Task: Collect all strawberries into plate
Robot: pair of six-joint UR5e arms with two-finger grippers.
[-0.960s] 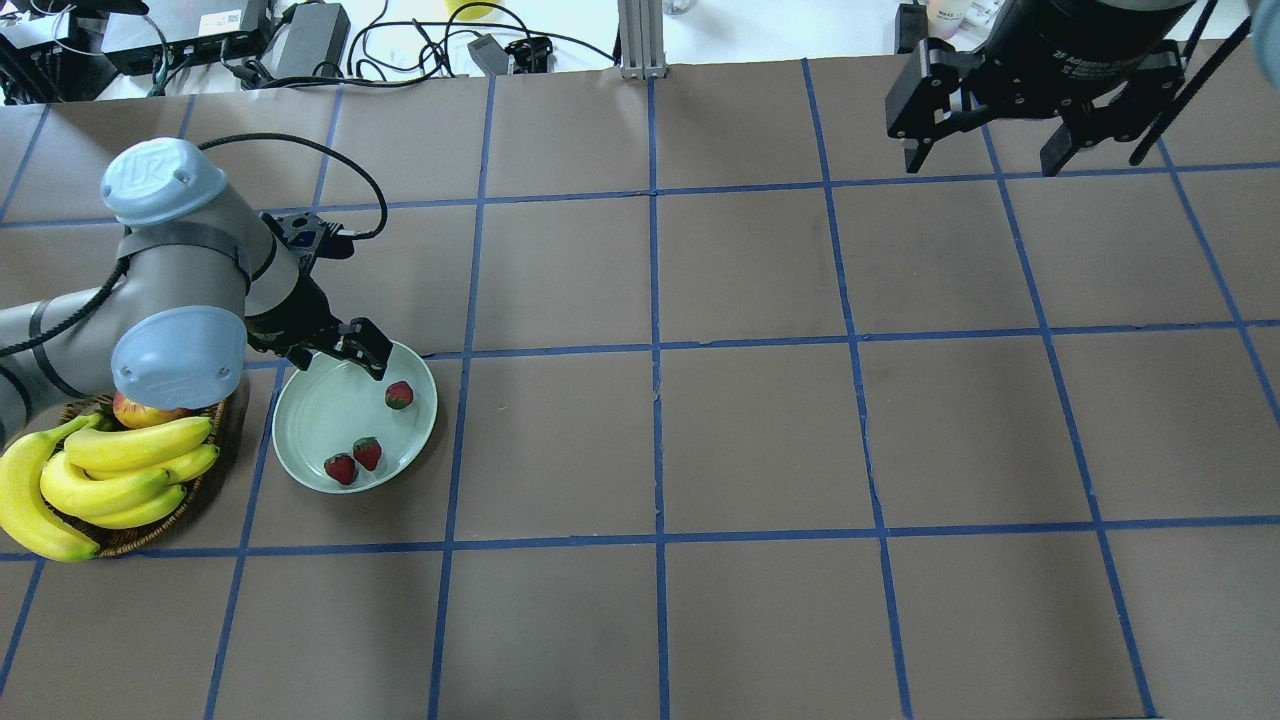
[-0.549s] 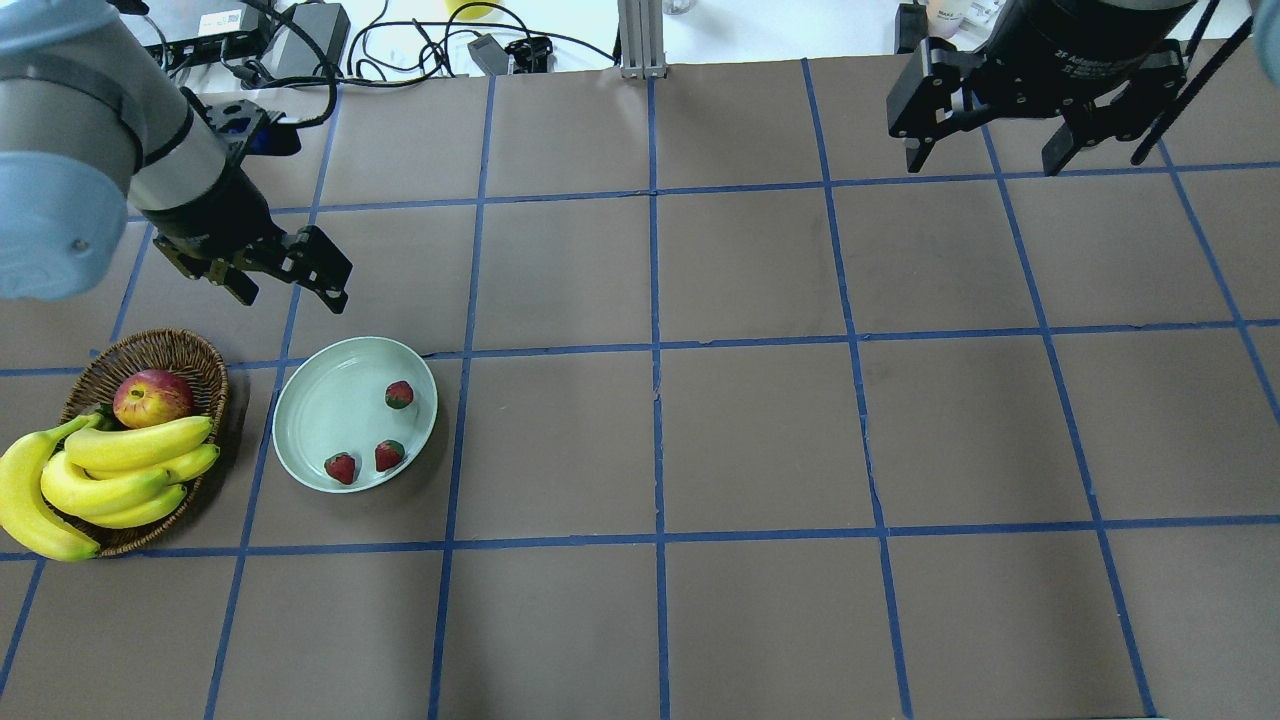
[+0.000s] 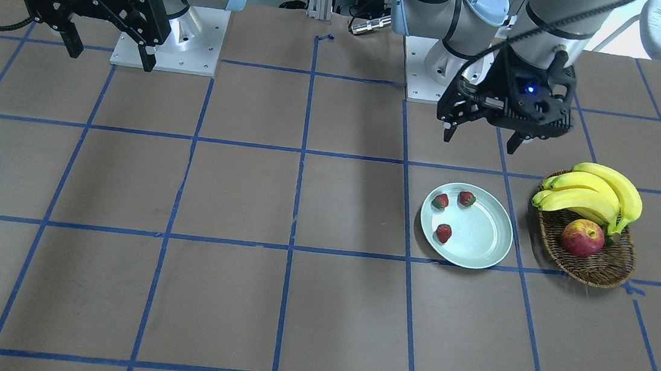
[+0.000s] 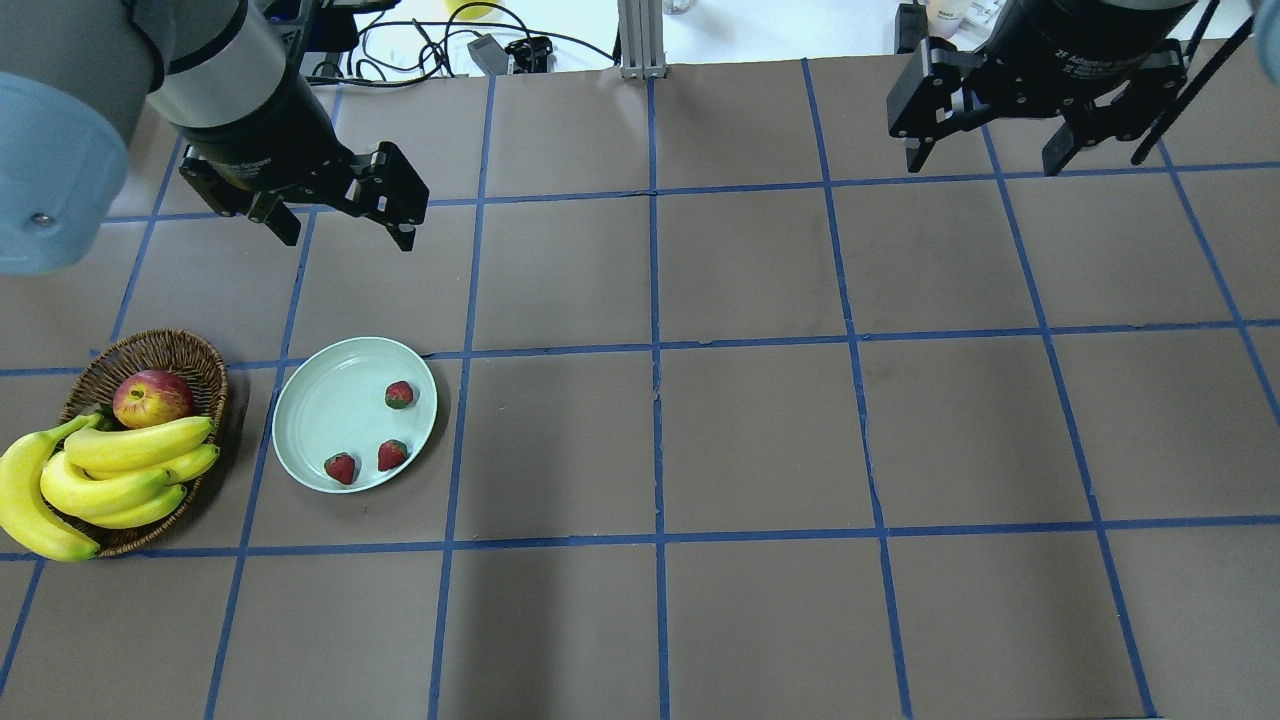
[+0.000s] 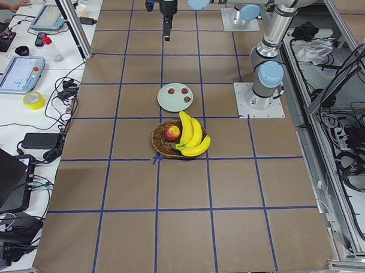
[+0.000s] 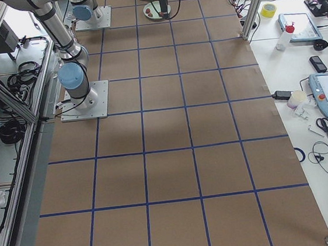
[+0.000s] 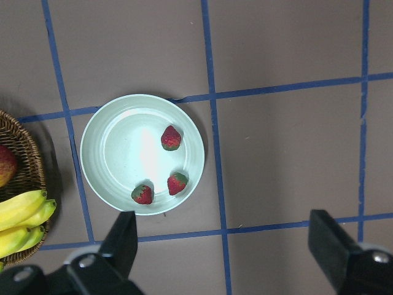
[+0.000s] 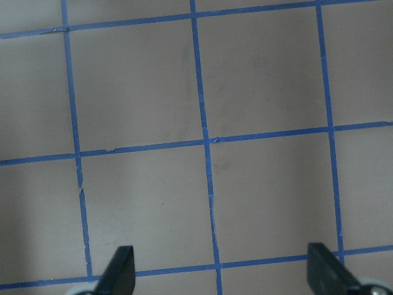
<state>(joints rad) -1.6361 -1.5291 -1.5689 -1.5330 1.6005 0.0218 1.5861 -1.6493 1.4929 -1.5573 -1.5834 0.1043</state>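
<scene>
Looking from the robot's side of the counter (image 4: 760,430) outward, I find the wicker basket (image 4: 150,345) nearest, on the left, holding the bananas (image 4: 120,460) and an apple (image 4: 152,397). They play no part in this job.

Just beside the basket, not touching it, sits the plate (image 4: 315,415). All three strawberries (image 4: 392,455) lie inside its rim: two close together on the near side and one alone toward the far side. I can find no berry on the bare counter in any view, so I judge the collecting done.

The left end effector (image 4: 347,238) hangs high above the counter near the plate, spread wide and holding nothing. Its wrist camera looks straight down on the plate, with the two fingers (image 7: 123,239) far apart at the bottom of that view. As I read it, that height keeps the fingers clear of the rim, so nothing can nudge the plate and roll the berries out. The wide spread fits a release with nothing left to carry.

Off to the right, the right end effector (image 4: 983,165) is also wide and empty. It is well apart from the plate, and its own camera shows only bare counter below. I take that as a parking spot: every berry lies on the left arm's side, so the right arm has no reason to reach across.
</scene>
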